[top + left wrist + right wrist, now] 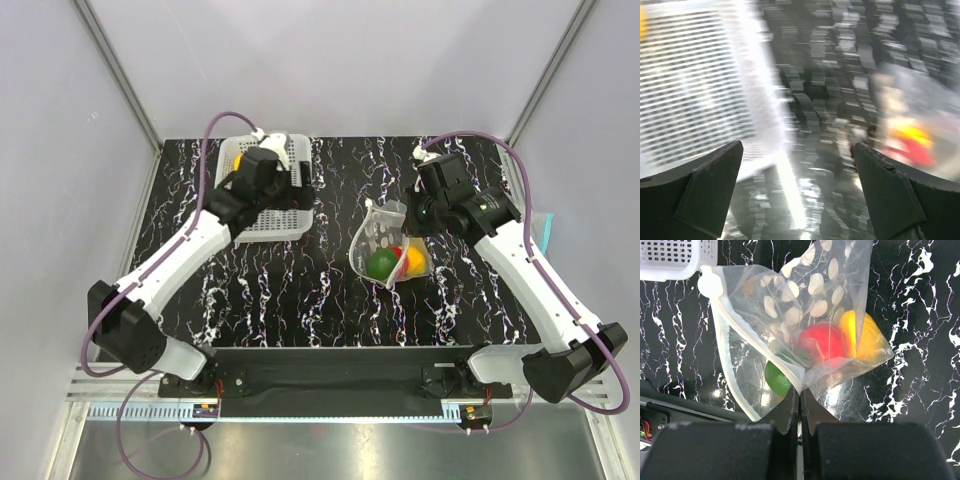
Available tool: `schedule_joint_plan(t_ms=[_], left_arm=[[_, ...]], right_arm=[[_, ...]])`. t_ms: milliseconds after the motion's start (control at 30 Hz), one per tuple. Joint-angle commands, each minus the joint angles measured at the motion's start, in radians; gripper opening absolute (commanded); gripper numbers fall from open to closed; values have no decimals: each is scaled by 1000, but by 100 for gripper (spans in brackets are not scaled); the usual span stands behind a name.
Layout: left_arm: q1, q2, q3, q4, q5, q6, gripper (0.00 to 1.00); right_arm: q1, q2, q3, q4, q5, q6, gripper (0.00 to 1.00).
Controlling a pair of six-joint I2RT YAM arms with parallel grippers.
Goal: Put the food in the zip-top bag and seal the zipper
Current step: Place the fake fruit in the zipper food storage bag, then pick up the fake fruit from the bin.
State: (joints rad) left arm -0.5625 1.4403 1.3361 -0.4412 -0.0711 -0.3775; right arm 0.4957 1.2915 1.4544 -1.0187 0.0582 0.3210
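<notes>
The dotted clear zip-top bag (385, 238) lies at mid-table, its mouth lifted. My right gripper (800, 390) is shut on the rim at the pale zipper (722, 347), with the mouth gaping to its left. Inside lie a dark green fruit (777, 380), a red one (822, 345) and a yellow one (867, 340). Another yellow fruit (238, 160) sits in the white basket (285, 222) at back left. My left gripper (270, 180) hangs over that basket. Its view is motion-blurred, and there the left gripper (797, 150) is open and holds nothing.
The basket's corner (675, 262) lies close to the bag's top-left. A clear bag with a blue strip (545, 225) sticks out at the table's right edge behind my right arm. Grey walls close in the black marbled tabletop (300, 290).
</notes>
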Motion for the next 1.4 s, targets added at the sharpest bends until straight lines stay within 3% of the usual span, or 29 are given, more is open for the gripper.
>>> schedule_joint_plan(t_ms=[0,200,333,567,900,1100,1167,1367], left_arm=[[107,41,69,-65,-58,87,99],[260,311,277,-146,-151,172,99],[308,471,423,-151,-136,222,99],[351,788,808,-254,-136,301,99],[403,960,911,-208,-193,318,99],[421,1107,1061,-345,-112,328,99],[423,1152,1181,-387,-102,321,99],[424,1085,1042,-301,-4,347,99]], right_arm=[[6,-21,24,14,-23,-13,0],[6,-9,41,11,-32,-20,0],[6,8,63,5,-43,-25,0],[6,26,81,-6,-46,-46,0],[6,17,63,-8,-55,-56,0],[6,8,67,2,-109,-48,0],[6,2,61,5,-107,-48,0],[7,-8,63,-4,-100,-48,0]])
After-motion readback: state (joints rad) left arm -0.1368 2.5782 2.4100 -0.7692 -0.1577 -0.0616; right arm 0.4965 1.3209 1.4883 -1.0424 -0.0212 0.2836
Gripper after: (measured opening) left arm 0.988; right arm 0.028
